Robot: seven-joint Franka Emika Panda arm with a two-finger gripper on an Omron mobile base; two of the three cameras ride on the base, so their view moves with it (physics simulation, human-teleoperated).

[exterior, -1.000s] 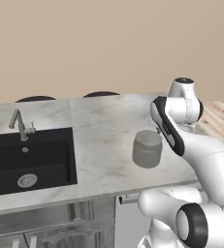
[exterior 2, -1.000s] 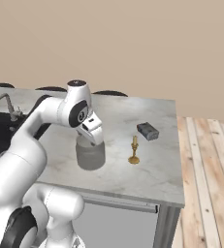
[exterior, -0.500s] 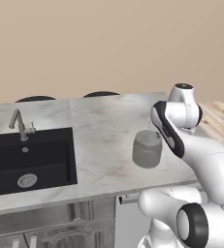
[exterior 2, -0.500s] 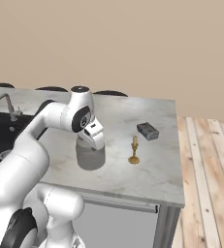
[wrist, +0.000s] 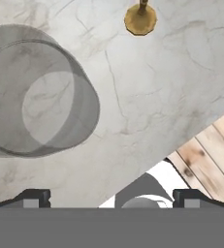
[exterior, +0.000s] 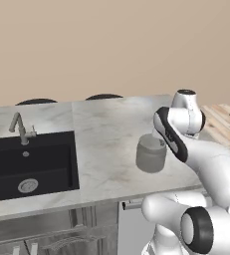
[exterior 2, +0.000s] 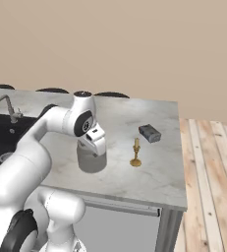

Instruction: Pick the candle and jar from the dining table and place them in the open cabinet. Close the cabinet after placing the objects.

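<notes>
standing upright on dining table (exterior 2: 154, 172), jar (exterior: 151, 153), candle (exterior 2: 135, 153), jaws wide open

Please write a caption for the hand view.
Open gripper above the marble dining table, frosted jar and brass candle ahead.

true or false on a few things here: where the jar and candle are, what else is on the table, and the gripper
1. The jar stands on the dining table. True.
2. The candle lies tipped over in the sink. False: it stands upright on the marble, right of the jar in the right base view.
3. The gripper is shut on the jar. False: it is open, holding nothing.
4. A small dark block lies beyond the candle. True.
</notes>
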